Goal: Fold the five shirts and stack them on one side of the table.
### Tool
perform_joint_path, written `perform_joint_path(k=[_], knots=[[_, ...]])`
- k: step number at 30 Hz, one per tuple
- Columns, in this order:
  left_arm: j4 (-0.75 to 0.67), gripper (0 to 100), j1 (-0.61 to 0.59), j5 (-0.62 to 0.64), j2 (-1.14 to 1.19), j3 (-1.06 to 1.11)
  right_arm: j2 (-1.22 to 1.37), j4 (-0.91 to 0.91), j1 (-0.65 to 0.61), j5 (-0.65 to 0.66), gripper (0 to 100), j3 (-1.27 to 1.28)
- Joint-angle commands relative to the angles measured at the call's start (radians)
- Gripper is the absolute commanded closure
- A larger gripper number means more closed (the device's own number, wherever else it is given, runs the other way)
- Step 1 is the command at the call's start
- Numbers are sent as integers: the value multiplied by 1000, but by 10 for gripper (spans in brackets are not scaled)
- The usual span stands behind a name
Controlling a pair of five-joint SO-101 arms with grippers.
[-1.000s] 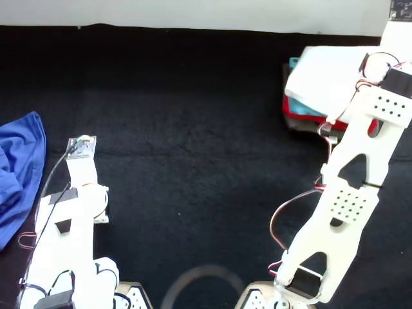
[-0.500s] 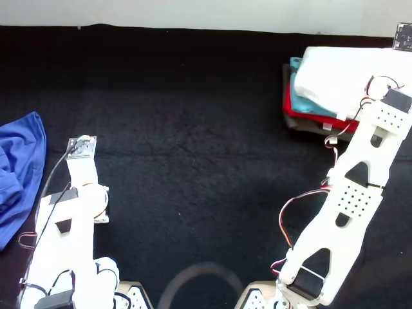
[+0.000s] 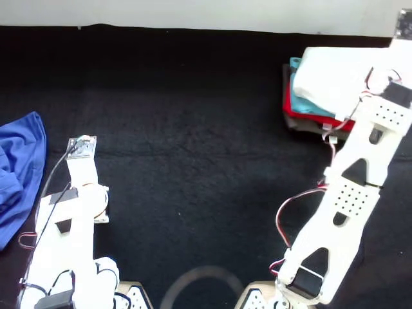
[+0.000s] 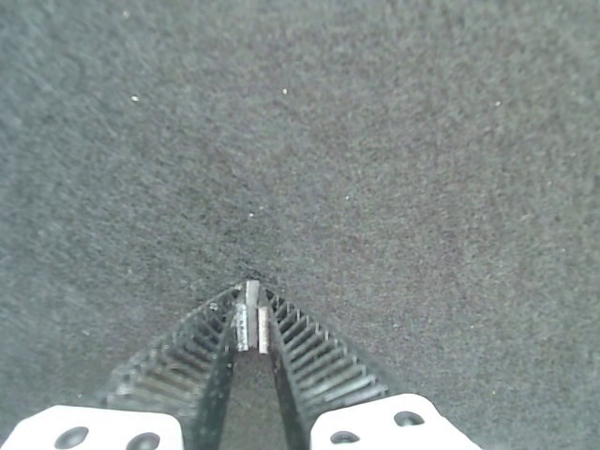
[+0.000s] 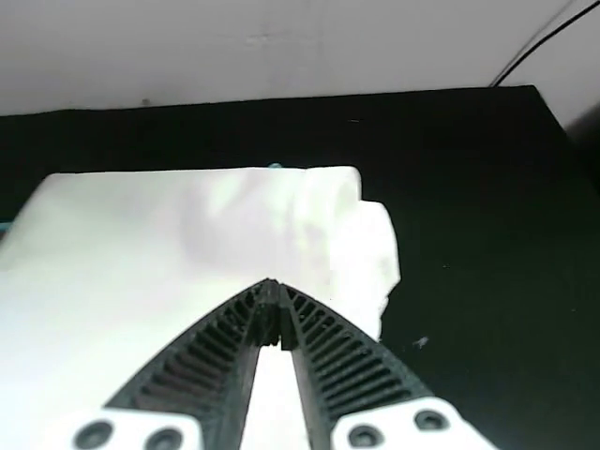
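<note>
A stack of folded shirts lies at the table's far right: a white shirt (image 3: 331,71) on top, a teal one (image 3: 308,104) and a red one (image 3: 308,119) under it. My right arm (image 3: 357,174) stretches over this stack. My right gripper (image 5: 273,328) is shut, its tips over the white shirt (image 5: 169,253); I see no fabric pinched between them. An unfolded blue shirt (image 3: 19,170) lies crumpled at the left edge. My left arm (image 3: 67,212) stands beside it, and my left gripper (image 4: 251,323) is shut over bare black cloth.
Black cloth (image 3: 193,129) covers the table. A white wall (image 3: 193,13) runs along the far edge. Wires (image 3: 290,212) hang from my right arm. Open cloth lies between the two arms.
The white shirt has shifted a little right but still lies askew on the stack. My right arm has swung a little right and back. The left arm has not moved.
</note>
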Motion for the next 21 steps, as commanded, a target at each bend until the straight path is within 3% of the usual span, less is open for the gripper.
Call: perform_joint_path(k=[1,4,8,13,21], knots=[[-15,991,-7,-3,-15,2,-110,197,-111,-3,992,-65],[-15,991,-7,-3,-15,2,-104,300,-211,0,992,-56],[-15,991,-7,-3,-15,2,-1,297,-291,0,992,-61],[-15,991,-7,-3,-15,2,136,278,-282,0,992,-73],[-21,991,-7,-3,-15,2,139,581,-262,21,992,-232]])
